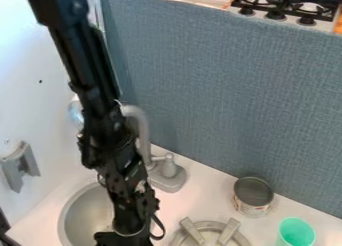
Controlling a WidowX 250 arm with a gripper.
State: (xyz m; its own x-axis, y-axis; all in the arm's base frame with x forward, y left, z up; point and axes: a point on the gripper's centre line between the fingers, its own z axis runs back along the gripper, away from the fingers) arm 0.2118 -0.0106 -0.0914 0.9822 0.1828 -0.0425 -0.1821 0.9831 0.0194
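The black gripper (pixel 125 236) hangs at the bottom edge, over the right side of the round metal sink (pixel 69 221). Just to its right lies a round grey piece (pixel 219 226) with two raised bars, cut off by the bottom edge. Farther right an open metal can (pixel 253 196) stands against the blue-grey partition, and a green cup (pixel 295 233) is in the lower right corner. No object can be made out in the gripper.
Behind the arm rises a grey faucet (pixel 140 126) with a base and knob (pixel 168 174). A blue-grey partition (pixel 220 90) borders the white counter (pixel 207 190). A grey bracket (pixel 21 166) is on the left wall, and a stove (pixel 286 6) stands beyond the partition.
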